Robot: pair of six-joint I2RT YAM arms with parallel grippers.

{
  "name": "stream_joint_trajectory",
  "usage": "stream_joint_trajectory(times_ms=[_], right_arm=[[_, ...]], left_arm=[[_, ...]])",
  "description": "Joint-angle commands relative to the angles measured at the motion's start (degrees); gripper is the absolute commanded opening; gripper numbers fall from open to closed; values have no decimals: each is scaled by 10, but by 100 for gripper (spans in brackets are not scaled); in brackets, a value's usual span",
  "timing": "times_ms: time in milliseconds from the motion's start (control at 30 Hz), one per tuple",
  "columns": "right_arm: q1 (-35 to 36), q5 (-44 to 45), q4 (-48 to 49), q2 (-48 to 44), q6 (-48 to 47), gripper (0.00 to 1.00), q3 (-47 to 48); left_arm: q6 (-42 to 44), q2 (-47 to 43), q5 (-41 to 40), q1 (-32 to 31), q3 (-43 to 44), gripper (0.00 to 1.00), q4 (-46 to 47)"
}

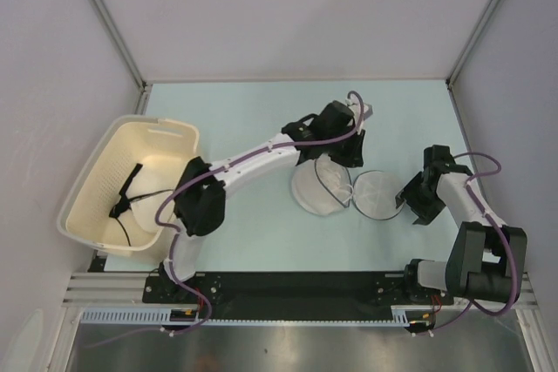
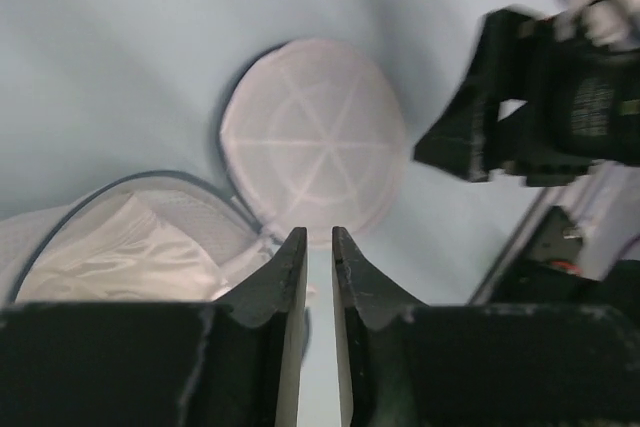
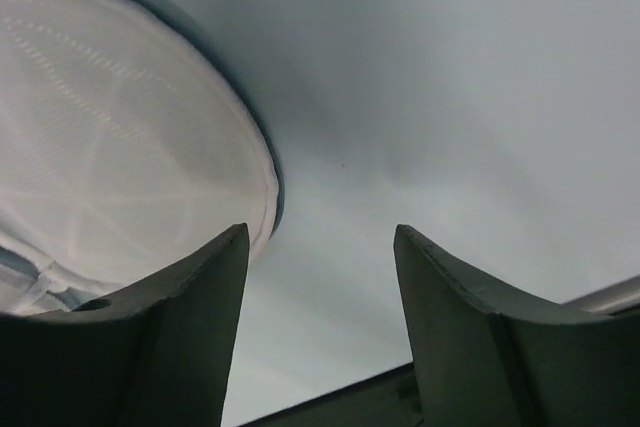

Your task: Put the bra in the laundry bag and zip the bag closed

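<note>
While the bra point(image 2: 120, 257) lies in the laundry bag point(image 2: 315, 142) half on the left arm's side, spread open on the desk point(image 1: 244, 111), the left tool point(image 2: 320, 247) hangs above the hinge, nearly closed on nothing, and the right tool point(image 3: 320, 237) gapes empty beside the lid's rim. Folded over, the springy lid may flip back, or satin near the rim may snag the zipper.

Glossy satin bra point(image 2: 130, 257), sheer matt mesh laundry bag point(image 2: 315, 142)

Pale blue table point(image 1: 261, 119), two things on it.
The laundry bag point(image 1: 377, 193) lies opened mid-table, round halves side by side; a cream basket point(image 1: 96, 182) sits far left.
</note>
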Motion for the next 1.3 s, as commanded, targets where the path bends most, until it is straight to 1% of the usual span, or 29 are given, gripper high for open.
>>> stream_joint_trajectory(times_ms=[0,100,200,267,333,367,433,467,500,533,567,633,667,700,767,800,833,967,1067,1100,1167,1200,1267], right_arm=[[-3,36,92,25,-1,59,-9],[-1,36,114,53,0,53,-15],[2,45,133,69,2,53,-20],[6,45,141,86,3,50,-20],[13,34,154,96,3,42,-20],[17,33,166,108,4,34,-20],[32,37,174,118,2,25,-17],[36,40,174,125,1,18,-13],[40,45,168,128,-1,14,-7],[44,48,158,128,-3,12,0],[46,51,133,119,-5,8,16],[54,61,99,103,-12,6,36],[59,69,60,88,-13,3,50],[65,84,41,58,-14,1,74],[91,101,-9,22,-7,0,101],[101,107,-21,-11,-4,0,125],[109,106,-35,-23,4,0,137],[164,112,-113,-47,13,0,212],[224,114,-149,-56,22,0,253],[254,116,-158,-56,27,0,261],[277,116,-182,-56,35,0,290],[295,118,-193,-53,39,0,303],[309,117,-214,-52,42,0,333]], left_arm=[[33,44,-59,-9,41,19,-53],[34,54,-100,-14,35,15,-71],[32,63,-114,-15,12,14,-76],[29,71,-116,-15,-2,14,-81],[29,85,-122,-15,-8,13,-85],[28,89,-126,-15,-9,13,-91],[31,97,-127,-15,-9,13,-92],[32,99,-127,-15,-10,13,-92],[33,102,-127,-15,-11,13,-93],[38,106,-127,-15,-12,13,-93],[40,109,-127,-15,-11,13,-95],[44,126,-145,-14,-11,13,-101],[44,132,-150,-13,-11,13,-103],[46,138,-153,-12,-11,13,-107],[47,151,-165,-6,-13,12,-116],[48,151,-171,-3,-15,11,-119],[49,150,-173,-1,-22,11,-119],[52,138,-181,10,-33,11,-118],[63,124,-190,10,-40,12,-117],[66,118,-193,10,-48,14,-116],[68,95,-194,12,-57,19,-113],[68,84,-193,12,-67,28,-110],[68,59,-175,16,-79,37,-107]])
